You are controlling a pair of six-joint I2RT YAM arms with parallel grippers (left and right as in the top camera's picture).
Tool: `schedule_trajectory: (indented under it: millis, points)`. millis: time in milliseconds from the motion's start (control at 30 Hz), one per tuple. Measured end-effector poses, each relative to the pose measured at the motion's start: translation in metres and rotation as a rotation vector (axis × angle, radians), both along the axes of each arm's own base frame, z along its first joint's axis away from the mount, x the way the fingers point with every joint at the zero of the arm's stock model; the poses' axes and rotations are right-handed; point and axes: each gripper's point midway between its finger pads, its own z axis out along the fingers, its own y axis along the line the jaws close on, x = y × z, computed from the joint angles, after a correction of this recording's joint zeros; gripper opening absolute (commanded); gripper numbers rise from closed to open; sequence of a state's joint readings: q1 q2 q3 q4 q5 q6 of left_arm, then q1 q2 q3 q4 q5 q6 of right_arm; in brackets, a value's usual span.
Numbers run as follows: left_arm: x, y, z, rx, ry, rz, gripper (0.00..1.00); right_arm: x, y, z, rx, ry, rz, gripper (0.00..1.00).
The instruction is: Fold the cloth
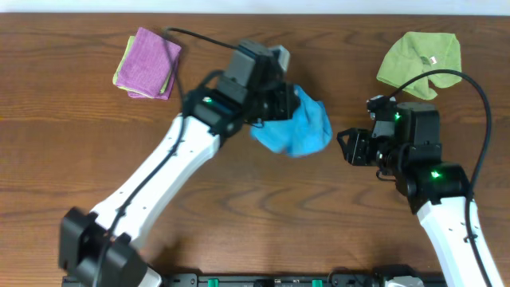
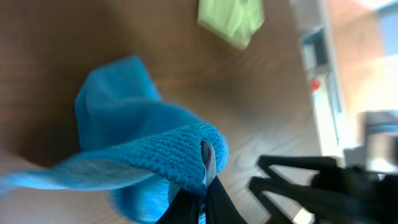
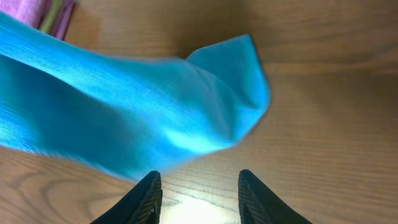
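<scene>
1. The wooden table (image 1: 80, 135) filled the whole view from overhead.
2. The left arm (image 1: 159, 171) stretched diagonally from the near edge towards the middle of the far side.
3. The right arm (image 1: 450, 215) stood shorter on the right, with its wrist turned to the left.
4. The cloth (image 1: 299, 127) hung in the air above the table's centre, from the left gripper.
5. A lime-green cloth (image 1: 418, 57) lay crumpled at the far right.
6. A purple folded cloth (image 1: 147, 62) lay at the far left.
7. The left gripper (image 2: 205, 186) was clamped tight on the cloth, next to its white tag (image 2: 206, 155).
8. The right gripper (image 3: 199, 186) had its jaws parted and held nothing, with the cloth just ahead of it.
</scene>
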State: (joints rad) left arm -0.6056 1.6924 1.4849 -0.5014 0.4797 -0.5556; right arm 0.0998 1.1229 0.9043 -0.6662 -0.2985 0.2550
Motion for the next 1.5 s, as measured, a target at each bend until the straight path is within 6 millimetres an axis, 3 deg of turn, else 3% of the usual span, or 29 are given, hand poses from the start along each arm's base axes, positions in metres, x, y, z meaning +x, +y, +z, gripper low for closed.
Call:
schedule_trajectory:
  millis: [100, 167, 500, 733, 1067, 1300, 1500]
  points:
    - [-0.005, -0.010, -0.025, 0.037, 0.045, -0.028, 0.06, -0.004, -0.001, -0.003, -0.003, 0.023, 0.000, 0.44]
    - [-0.005, -0.011, -0.031, 0.046, 0.055, -0.030, 0.06, -0.008, -0.001, -0.006, -0.006, 0.041, 0.003, 0.44]
    - [0.004, -0.008, -0.031, 0.066, 0.021, 0.000, 0.06, -0.025, 0.011, -0.010, 0.002, 0.080, 0.112, 0.53]
    - [0.012, -0.001, -0.033, 0.101, -0.009, 0.043, 0.06, -0.032, 0.040, -0.022, -0.068, 0.083, 0.285, 0.53]
    - [0.026, 0.012, -0.034, 0.126, -0.027, 0.097, 0.06, -0.033, 0.065, -0.069, -0.260, 0.164, 0.394, 0.53]
    - [0.033, 0.021, -0.035, 0.130, -0.027, 0.123, 0.06, -0.022, 0.074, -0.076, -0.370, 0.109, 0.373, 0.51]
    - [0.036, 0.026, -0.035, 0.133, -0.027, 0.136, 0.06, -0.008, 0.080, -0.080, -0.357, 0.043, 0.256, 0.46]
